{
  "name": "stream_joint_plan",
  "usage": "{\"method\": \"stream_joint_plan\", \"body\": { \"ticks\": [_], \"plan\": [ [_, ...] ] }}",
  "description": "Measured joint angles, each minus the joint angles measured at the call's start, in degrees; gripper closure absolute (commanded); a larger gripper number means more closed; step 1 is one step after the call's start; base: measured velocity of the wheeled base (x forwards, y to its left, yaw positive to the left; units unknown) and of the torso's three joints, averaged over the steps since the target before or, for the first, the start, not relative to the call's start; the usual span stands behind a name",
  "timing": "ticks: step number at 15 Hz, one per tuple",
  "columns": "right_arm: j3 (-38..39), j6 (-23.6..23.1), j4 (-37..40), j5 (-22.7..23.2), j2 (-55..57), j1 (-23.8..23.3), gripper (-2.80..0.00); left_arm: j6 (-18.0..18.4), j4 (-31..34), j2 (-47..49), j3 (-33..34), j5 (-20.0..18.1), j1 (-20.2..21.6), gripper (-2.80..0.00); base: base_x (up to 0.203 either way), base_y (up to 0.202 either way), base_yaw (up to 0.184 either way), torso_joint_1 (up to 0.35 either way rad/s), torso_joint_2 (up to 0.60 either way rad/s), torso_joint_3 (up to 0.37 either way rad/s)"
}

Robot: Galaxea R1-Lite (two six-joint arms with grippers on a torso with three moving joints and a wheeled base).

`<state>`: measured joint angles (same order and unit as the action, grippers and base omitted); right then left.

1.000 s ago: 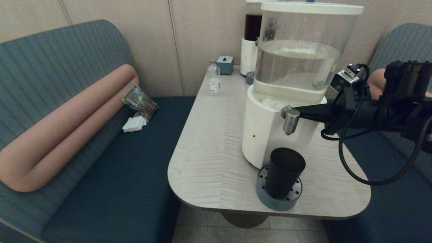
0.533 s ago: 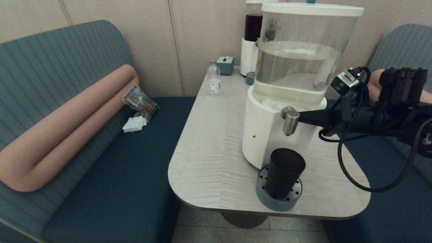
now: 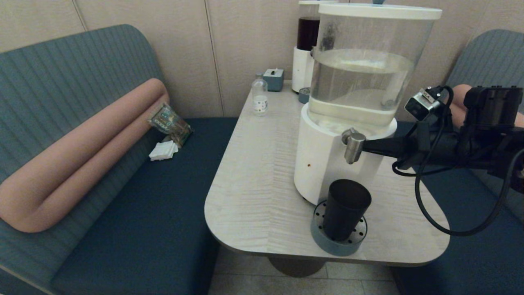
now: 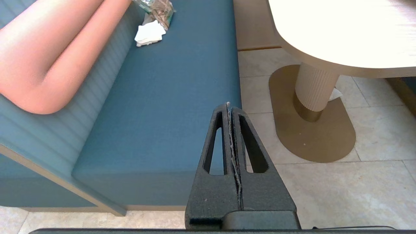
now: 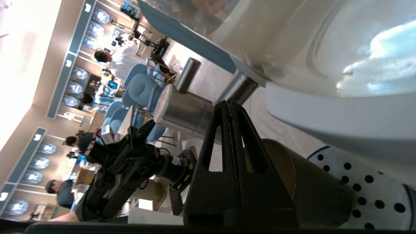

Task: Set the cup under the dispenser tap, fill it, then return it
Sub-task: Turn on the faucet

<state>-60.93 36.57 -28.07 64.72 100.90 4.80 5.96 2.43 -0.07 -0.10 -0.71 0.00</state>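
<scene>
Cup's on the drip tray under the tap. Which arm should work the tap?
Right. The right gripper, jaws shut, is already beside the dispenser tap above the cup; the left gripper is off to the left of the table.

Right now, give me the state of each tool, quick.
Left tool: shut, holding nothing, parked over the bench edge.
Right tool: shut, holding nothing, tips at the tap.

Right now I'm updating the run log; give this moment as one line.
cup: on drip tray, under dispenser tap | right gripper: shut, at tap | left gripper: shut, parked
</scene>
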Motion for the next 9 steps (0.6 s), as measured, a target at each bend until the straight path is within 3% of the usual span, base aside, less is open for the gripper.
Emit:
{"method": "stream_joint_plan", "body": {
  "ticks": [9],
  "plan": [
    [0.3,0.06,1.89,-0.3,-4.19,-3.78,0.0,-0.01,0.0,0.0,0.0,0.02,0.0,0.0,0.0,0.0,0.0,0.0,0.0,0.0]
  ]
}}
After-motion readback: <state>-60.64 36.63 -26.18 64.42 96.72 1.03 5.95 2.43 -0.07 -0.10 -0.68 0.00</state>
